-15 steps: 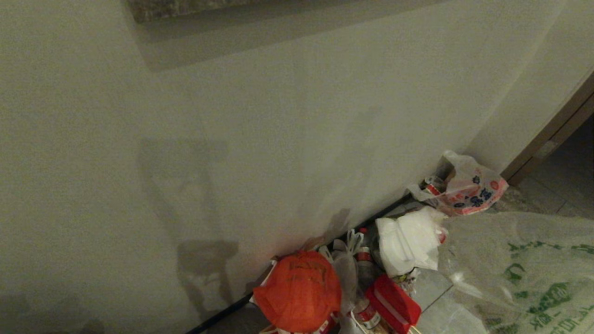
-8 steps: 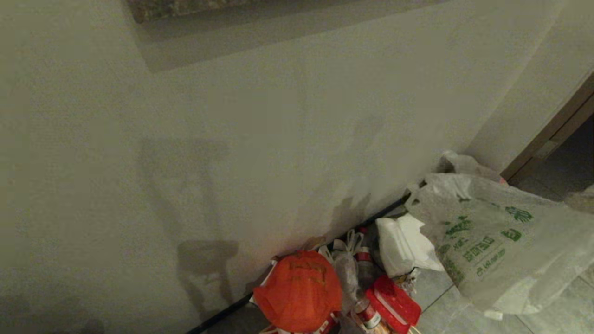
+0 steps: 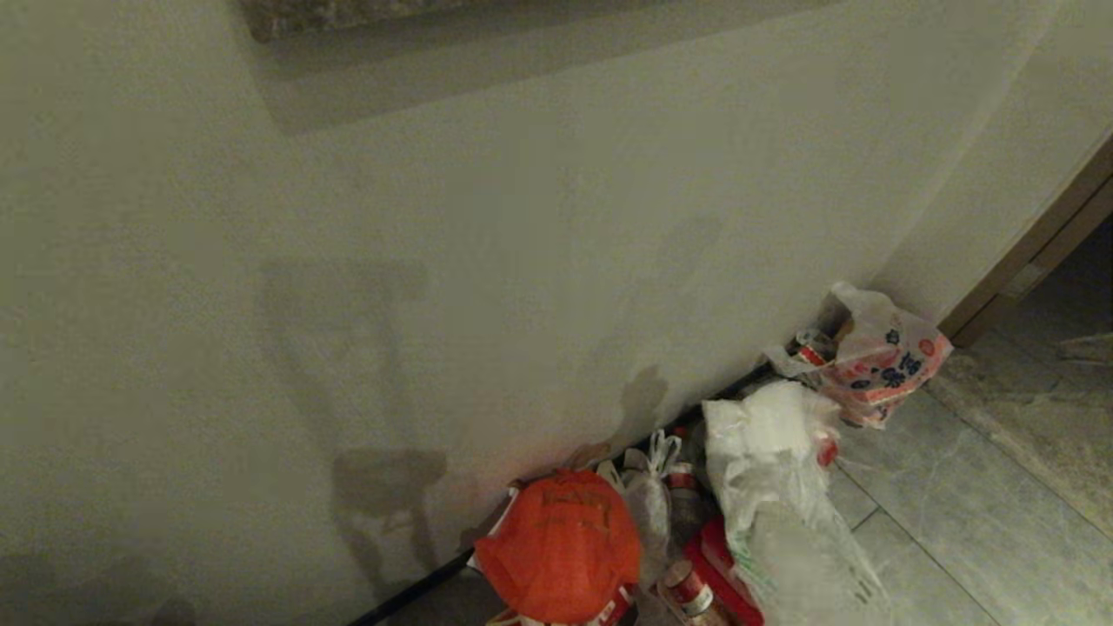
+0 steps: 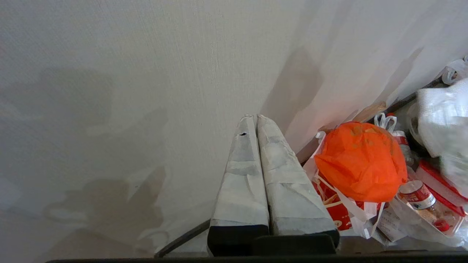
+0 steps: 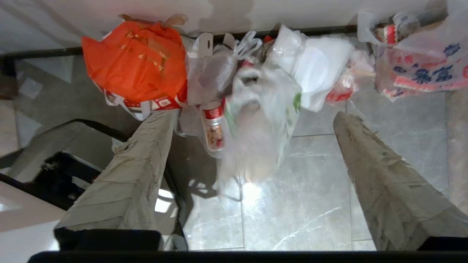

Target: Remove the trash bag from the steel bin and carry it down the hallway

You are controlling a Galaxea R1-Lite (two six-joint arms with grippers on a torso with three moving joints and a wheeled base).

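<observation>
The trash bag (image 3: 787,530), thin translucent whitish plastic with some green print, is falling in front of the pile of rubbish bags at the foot of the cream wall. In the right wrist view it shows blurred (image 5: 256,146) just beyond my right gripper (image 5: 254,115), which is open wide above the grey marbled hallway floor (image 5: 310,204); neither finger touches it. My left gripper (image 4: 252,117) is shut and empty, pointing at the wall beside the pile. The steel bin is out of view. Neither gripper shows in the head view.
The pile holds a red-orange bag (image 3: 561,543), a white bag (image 3: 765,426), a white bag with printed patterns (image 3: 878,361) and a red-capped bottle (image 5: 213,126). A dark baseboard (image 3: 417,587) runs along the wall. A brown door frame (image 3: 1035,252) stands at the right.
The trash bag swung in from the right of the head view, hung in the air over the pile, and now is falling in front of it.
</observation>
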